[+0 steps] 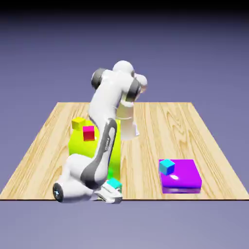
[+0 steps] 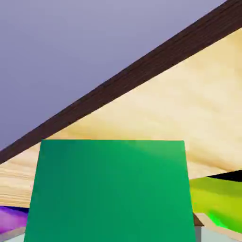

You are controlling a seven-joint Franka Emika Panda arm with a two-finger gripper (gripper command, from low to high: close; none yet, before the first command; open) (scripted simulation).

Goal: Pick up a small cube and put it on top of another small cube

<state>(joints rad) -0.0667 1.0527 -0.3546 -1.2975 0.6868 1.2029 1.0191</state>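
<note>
The small cube (image 1: 115,183), glossy teal-green, sits at the table's near edge beside the foot of the big yellow-green block. My gripper (image 1: 111,193) is bent down low over it, with the fingers on either side. In the hand view the small cube (image 2: 111,194) fills the lower half of the picture between the fingers and hides most of them. The gripper is shut on it. A bluer cyan small cube (image 1: 167,167) rests on the left side of a flat purple block (image 1: 182,177) toward the exterior view's right.
The big yellow-green block (image 1: 82,146) stands behind the arm, carrying a small yellow cube (image 1: 78,123) and a small red cube (image 1: 89,133). In the hand view the wooden table (image 2: 179,108) with its dark edge, a strip of yellow-green block (image 2: 217,196) and a purple sliver (image 2: 12,217) show.
</note>
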